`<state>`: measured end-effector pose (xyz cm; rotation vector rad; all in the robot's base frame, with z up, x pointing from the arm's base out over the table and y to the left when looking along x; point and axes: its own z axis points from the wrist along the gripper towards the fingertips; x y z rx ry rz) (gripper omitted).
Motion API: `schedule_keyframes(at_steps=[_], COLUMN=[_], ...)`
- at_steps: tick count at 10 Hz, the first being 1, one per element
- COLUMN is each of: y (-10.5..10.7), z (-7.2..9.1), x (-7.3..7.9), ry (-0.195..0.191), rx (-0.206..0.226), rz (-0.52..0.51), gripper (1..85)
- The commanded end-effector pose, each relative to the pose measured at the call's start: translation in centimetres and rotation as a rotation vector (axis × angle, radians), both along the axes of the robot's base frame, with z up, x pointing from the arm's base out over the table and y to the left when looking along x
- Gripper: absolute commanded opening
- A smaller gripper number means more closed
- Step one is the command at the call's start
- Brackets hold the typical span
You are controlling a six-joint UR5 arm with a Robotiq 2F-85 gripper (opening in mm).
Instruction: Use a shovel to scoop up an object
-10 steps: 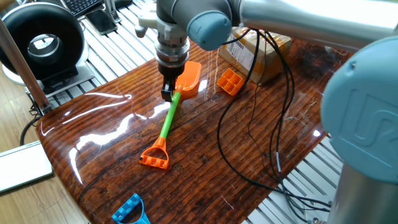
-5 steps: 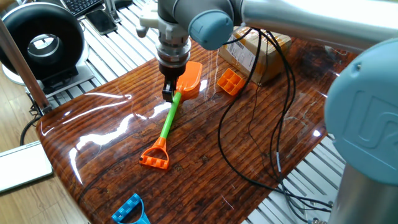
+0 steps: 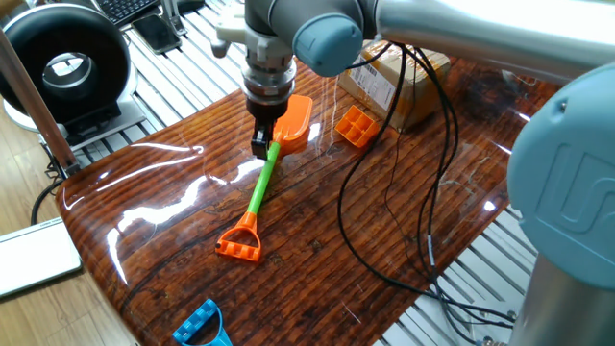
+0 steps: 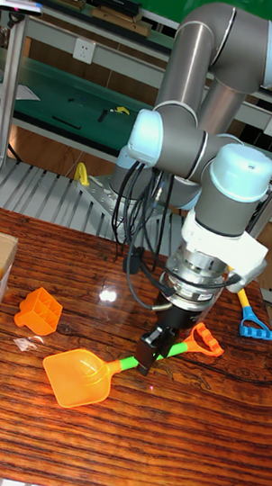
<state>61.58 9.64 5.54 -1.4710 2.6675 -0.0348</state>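
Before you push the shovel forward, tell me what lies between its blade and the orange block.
Nothing visible does. The shovel blade and the orange block lie apart on bare table. The cardboard box sits behind the block, not between. The gripper is at the shaft.

The gripper [image 3: 260, 144] points straight down at the green shaft of the shovel [image 3: 261, 183], just below its orange blade, and its jaws do not grip the shaft. The shovel lies flat on the glossy wooden table [image 3: 317, 259], blade toward a small orange gridded block [image 3: 355, 126], which sits just beside a cardboard box [image 3: 396, 81]. A blue plastic toy [image 3: 203, 325] lies at the table's near edge.
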Motion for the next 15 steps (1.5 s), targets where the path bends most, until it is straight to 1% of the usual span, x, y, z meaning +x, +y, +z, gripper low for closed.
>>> schedule_keyframes(at_steps=[1,2,3,4,5,6,7,9,10,11,12,13,14,15], y=[-1.0,-0.7,-0.2,0.0,0.2,0.3,0.7,0.5,-0.1,-0.9,-1.1,-1.4,-1.2,-0.8], z=[0.4,0.3,0.3,0.3,0.3,0.1,-0.2,-0.4,-0.3,-0.2,-0.2,-0.2,-0.2,-0.2], x=[1.4,1.0,0.6,0.6,0.3,-0.4,-1.4,-2.7,-2.6,-2.1,-2.2,-1.8,-2.1,-2.3], ry=[-0.053,-0.041,-0.025,-0.026,-0.019,0.001,0.018,0.023,0.011,-0.004,0.001,-0.012,-0.001,0.001], rx=[-0.055,-0.049,-0.032,-0.023,-0.015,-0.012,-0.003,-0.005,-0.019,-0.045,-0.055,-0.074,-0.063,-0.047], rz=[0.140,0.199,0.228,0.237,0.253,0.290,0.331,0.365,0.396,0.429,0.484,0.500,0.502,0.502], gripper=[57.3,57.7,57.7,57.7,57.7,59.0,62.7,63.0,63.0,60.3,59.7,58.7,58.7,59.7])
